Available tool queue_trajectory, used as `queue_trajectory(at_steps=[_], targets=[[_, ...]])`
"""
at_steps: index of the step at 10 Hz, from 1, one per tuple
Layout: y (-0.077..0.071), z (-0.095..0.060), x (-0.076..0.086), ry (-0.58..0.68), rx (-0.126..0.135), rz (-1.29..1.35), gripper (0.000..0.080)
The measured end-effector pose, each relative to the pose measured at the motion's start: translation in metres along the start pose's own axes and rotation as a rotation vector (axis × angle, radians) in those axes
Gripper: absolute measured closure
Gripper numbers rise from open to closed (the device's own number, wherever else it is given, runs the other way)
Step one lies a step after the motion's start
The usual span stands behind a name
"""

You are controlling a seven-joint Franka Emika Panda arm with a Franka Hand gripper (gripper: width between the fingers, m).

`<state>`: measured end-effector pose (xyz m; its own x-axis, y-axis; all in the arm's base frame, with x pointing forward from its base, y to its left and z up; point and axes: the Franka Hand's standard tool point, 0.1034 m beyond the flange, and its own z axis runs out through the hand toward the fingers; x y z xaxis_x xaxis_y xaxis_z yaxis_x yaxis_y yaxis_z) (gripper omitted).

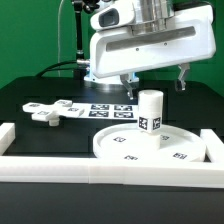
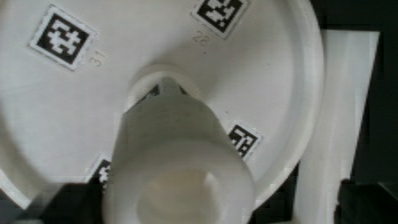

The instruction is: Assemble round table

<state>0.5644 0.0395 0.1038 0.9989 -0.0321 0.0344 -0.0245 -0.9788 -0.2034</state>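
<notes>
The large rimmed round disc lies flat near the front rail. On it stands the short cylinder leg, upright, with a tag on its side. My gripper hangs open just above the leg, one finger on each side of it and clear of it. The cross-shaped foot piece lies flat on the black table at the exterior view's left. The wrist view looks straight down on the leg's top and the disc, with the open gripper straddling the leg.
The marker board lies behind the disc, between it and the foot piece. White border rails run along the front, the exterior view's left and right. A green wall stands behind.
</notes>
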Motion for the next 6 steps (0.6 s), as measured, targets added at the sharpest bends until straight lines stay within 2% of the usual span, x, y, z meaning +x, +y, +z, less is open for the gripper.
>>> queue_trajectory(at_steps=[2, 3, 5, 6], targets=[[0.005, -0.001, 0.006, 0.027, -0.053, -0.101, 0.0151], [0.008, -0.001, 0.009, 0.059, -0.066, -0.112, 0.0151], [0.015, 0.003, 0.003, 0.06, -0.072, -0.125, 0.0151], [0.014, 0.003, 0.003, 0.061, -0.072, -0.127, 0.0151]])
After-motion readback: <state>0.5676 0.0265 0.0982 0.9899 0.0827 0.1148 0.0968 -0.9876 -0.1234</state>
